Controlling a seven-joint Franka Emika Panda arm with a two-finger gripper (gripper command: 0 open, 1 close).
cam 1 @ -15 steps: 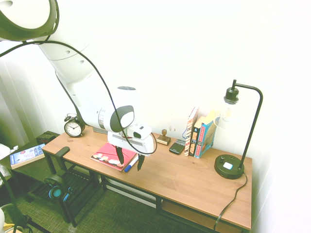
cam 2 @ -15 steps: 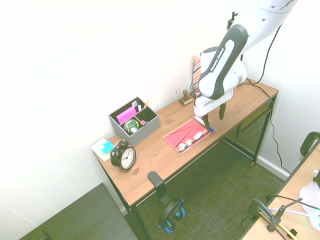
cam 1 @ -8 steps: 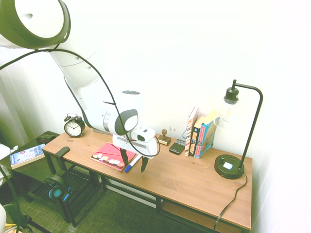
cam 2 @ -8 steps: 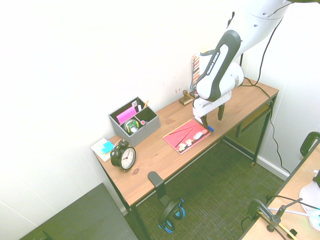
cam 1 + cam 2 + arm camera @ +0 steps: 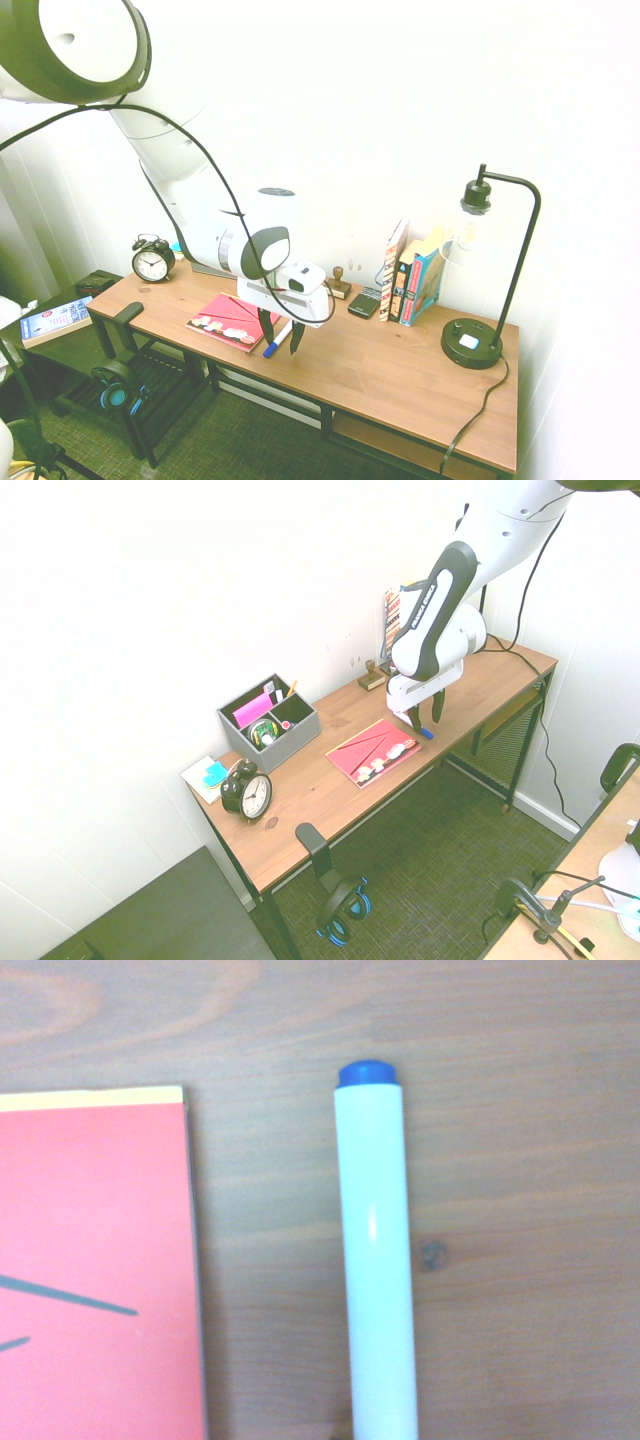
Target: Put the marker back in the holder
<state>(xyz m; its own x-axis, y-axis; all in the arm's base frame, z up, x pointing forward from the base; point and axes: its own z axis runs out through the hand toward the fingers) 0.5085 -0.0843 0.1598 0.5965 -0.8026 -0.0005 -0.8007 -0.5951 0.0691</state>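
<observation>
One marker [image 5: 275, 339] lies between the spread fingers of the hand [image 5: 281, 336], beside the red book's [image 5: 228, 318] edge.

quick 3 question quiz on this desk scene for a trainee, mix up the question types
1. True or false: the marker lies on the desk beside the red notebook, not on it.
2. Multiple choice: the claw is
A. over the holder
B. down around the marker
C. beside the lamp
3. Fill in: the alarm clock stands near the desk's end, on the far side of the holder from the ____.

Key
1. True
2. B
3. Notebook
</observation>
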